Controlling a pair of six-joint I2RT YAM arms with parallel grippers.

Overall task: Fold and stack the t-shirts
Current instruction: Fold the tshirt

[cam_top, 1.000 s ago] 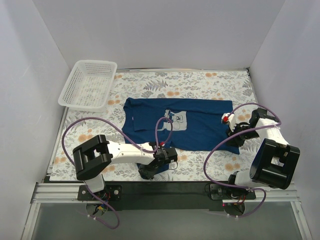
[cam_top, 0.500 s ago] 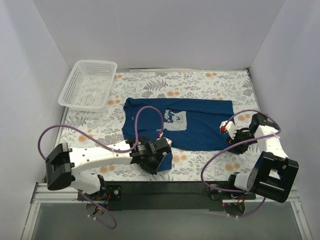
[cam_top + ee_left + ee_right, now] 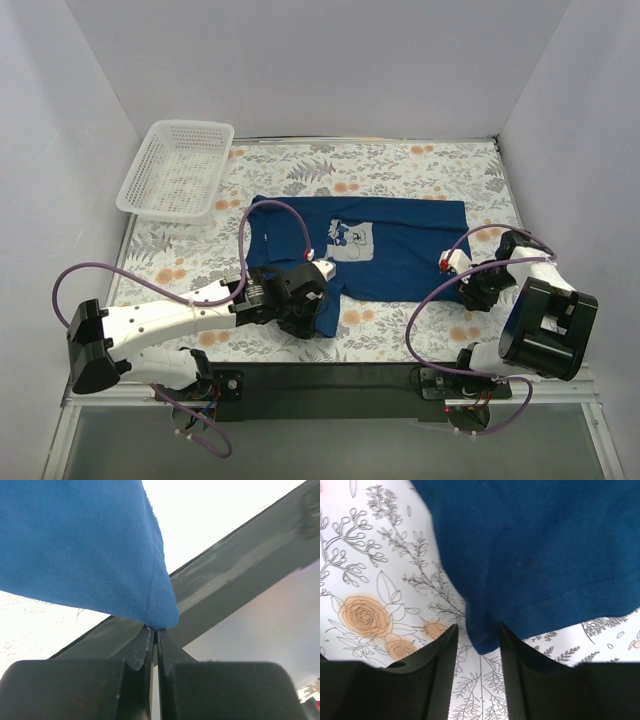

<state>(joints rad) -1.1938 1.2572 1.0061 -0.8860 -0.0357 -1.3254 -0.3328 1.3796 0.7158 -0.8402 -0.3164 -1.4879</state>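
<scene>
The shirt is seen spread flat on the floral table, its long axis running left to right and its pale print facing up. Its near left corner is pinched in the left gripper. In the left wrist view the jaws are pressed together on a stitched tip of blue cloth, which appears raised off the table.

The near right corner is straddled by the right gripper, with its fingers part-way apart. The hem corner lies flat between them, and nothing is clamped as far as can be told.

Each near corner is thus covered by its own arm, and the far edge lies straight away from both. A fold away from the bases is judged likely once the right corner is caught. The cloth is a soft matte knit with a double-stitched hem, and it hangs limp, so sagging between the grips is to be expected.
</scene>
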